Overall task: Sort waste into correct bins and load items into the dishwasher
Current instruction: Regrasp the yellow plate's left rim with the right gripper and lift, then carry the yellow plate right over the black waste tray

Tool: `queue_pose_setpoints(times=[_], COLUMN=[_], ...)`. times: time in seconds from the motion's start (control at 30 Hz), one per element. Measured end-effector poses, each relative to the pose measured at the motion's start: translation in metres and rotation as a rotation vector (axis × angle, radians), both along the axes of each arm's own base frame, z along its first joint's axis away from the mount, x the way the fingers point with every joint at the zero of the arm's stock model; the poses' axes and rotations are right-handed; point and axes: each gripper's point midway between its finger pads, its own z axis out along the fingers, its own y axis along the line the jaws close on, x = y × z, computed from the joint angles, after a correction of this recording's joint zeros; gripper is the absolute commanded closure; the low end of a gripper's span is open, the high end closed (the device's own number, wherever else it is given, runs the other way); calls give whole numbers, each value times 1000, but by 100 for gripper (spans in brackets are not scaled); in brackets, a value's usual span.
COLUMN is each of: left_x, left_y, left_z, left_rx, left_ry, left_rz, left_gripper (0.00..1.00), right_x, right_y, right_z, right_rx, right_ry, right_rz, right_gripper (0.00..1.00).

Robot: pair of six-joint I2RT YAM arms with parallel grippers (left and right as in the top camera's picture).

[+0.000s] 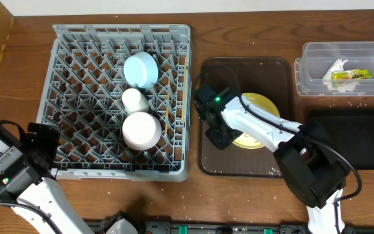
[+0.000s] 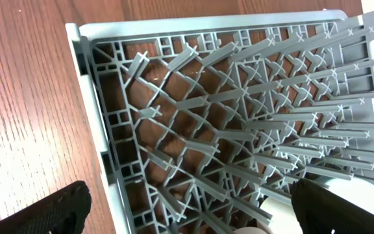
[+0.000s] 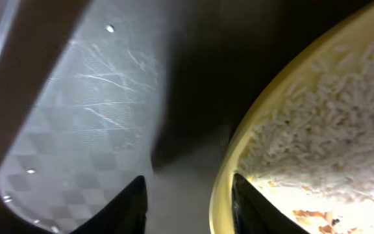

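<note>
The grey dish rack [image 1: 83, 97] holds the light-blue bowl [image 1: 140, 69], the small white cup [image 1: 135, 99] and the pale pink-white bowl [image 1: 141, 130]. Thin orange-brown chopsticks [image 1: 168, 107] seem to lie in the rack right of the cup. The yellow plate [image 1: 263, 104] with rice crumbs [image 3: 323, 123] lies on the dark-brown tray [image 1: 271, 68]. My right gripper [image 1: 217, 138] is open, its fingers [image 3: 188, 208] straddling the plate's left rim [image 3: 223, 175]. My left gripper [image 1: 42, 140] is open and empty [image 2: 193, 221] over the rack's front-left corner [image 2: 109, 130].
The clear tub [image 1: 317, 52] at the back right holds the white napkin [image 1: 334, 70] and the yellow-green wrapper [image 1: 354, 75]. The black tub [image 1: 362, 140] stands in front of it. A few crumbs lie on the tray floor [image 3: 110, 28].
</note>
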Motion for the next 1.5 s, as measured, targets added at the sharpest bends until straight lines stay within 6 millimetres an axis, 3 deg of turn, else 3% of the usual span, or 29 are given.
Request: queue_pose_setpoints(times=[0.27, 0.43, 0.9, 1.5], left_x=[0, 0, 0, 0], left_y=[0, 0, 0, 0], left_z=[0, 0, 0, 0], left_rx=[0, 0, 0, 0], left_ry=[0, 0, 0, 0], left_rz=[0, 0, 0, 0], left_gripper=[0, 0, 0, 0], right_x=[5, 4, 5, 21], right_y=[-6, -7, 10, -12], right_z=[-7, -6, -1, 14], right_rx=[-31, -63, -153, -311], right_ry=[-41, -78, -249, -394], right_rz=[-2, 6, 75, 45], right_gripper=[83, 99, 99, 99])
